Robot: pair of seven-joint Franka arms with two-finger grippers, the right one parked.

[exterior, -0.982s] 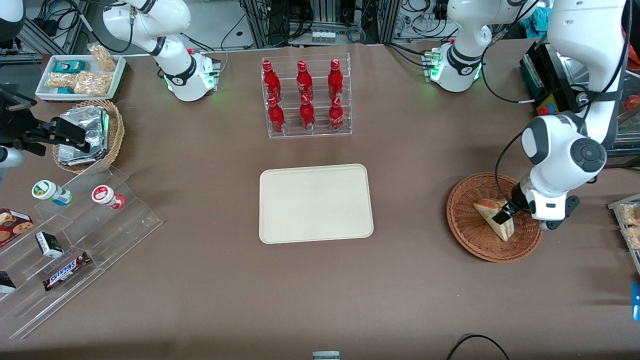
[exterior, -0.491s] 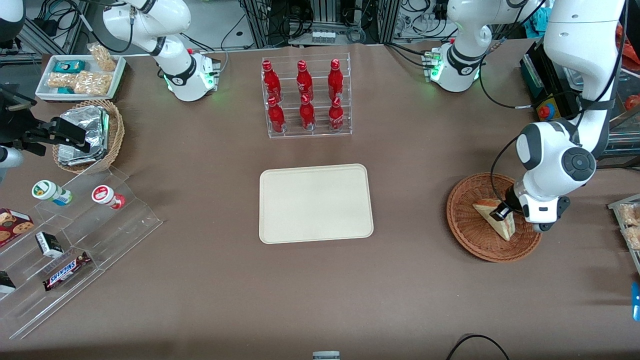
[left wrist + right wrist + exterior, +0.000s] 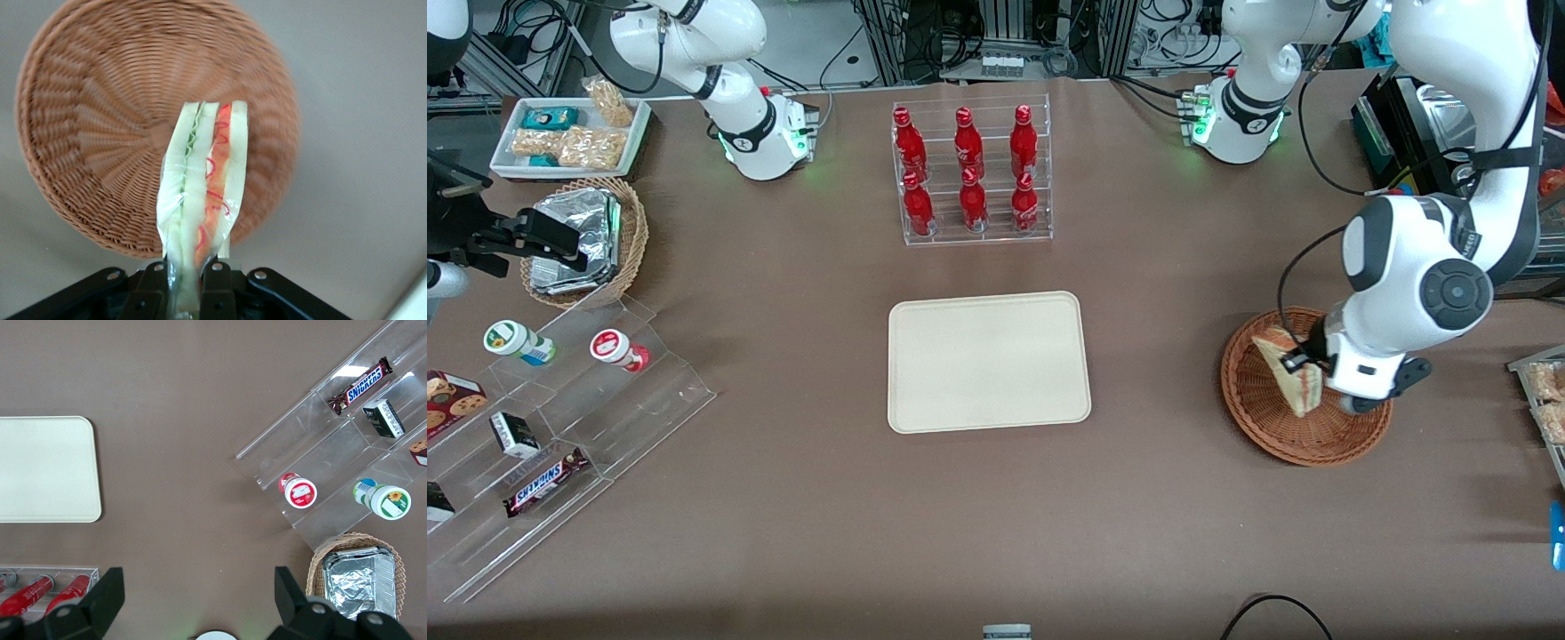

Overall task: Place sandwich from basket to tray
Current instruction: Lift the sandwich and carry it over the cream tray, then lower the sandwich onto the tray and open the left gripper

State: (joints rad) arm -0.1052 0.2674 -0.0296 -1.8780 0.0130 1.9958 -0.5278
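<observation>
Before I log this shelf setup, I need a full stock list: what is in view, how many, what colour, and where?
sandwich: 1, pale bread with green and orange-red filling, held above the basket
basket: 1, reddish-brown wicker, toward the working arm's end
tray: 1, cream, mid-table, bare
bottles: 6, red, in a clear rack farther from the front camera than the tray
foil packs: silver, in a light-tan basket toward the parked arm's end
snack tray: 1, white, holding snacks
acrylic stand: 1, clear, holding cups, a Snickers bar and boxes
hand: 1, black, shut on the sandwich
</observation>
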